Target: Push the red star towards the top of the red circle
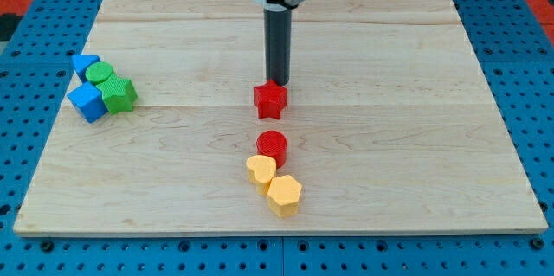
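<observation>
Near the centre of the frame, a little above the middle, the red star (270, 99) sits on the wooden board (415, 138), and my tip (276, 82) stands at its upper edge, touching it or just beside it; I cannot tell which. There is no hand here to spread or pinch: the arm ends in a plain dark rod, so nothing is held and the only contact possible is a push. The relation that matters is the line down the frame: tip above, star just below it, and the red circle (271, 144) lower again, near the star but apart from it, with a strip of bare wood between them. The three lie almost on one vertical line, the tip perhaps a shade to the right of the star's middle. By my judgement a push straight down the frame would carry the star to the circle's top, though an off-centre contact could turn it aside. Below the circle lie two yellow blocks (275, 184), and at the left edge a cluster of blue and green blocks (101, 86), well apart.
</observation>
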Controlling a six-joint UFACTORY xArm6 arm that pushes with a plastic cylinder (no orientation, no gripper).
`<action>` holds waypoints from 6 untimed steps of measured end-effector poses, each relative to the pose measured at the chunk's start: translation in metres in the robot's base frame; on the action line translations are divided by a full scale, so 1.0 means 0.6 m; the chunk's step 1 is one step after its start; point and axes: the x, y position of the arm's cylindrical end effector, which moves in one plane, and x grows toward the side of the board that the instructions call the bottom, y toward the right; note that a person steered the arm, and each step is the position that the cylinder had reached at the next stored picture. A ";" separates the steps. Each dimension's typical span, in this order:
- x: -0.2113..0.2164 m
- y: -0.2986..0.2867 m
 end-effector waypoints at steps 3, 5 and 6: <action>0.100 0.046; 0.040 0.057; 0.000 0.035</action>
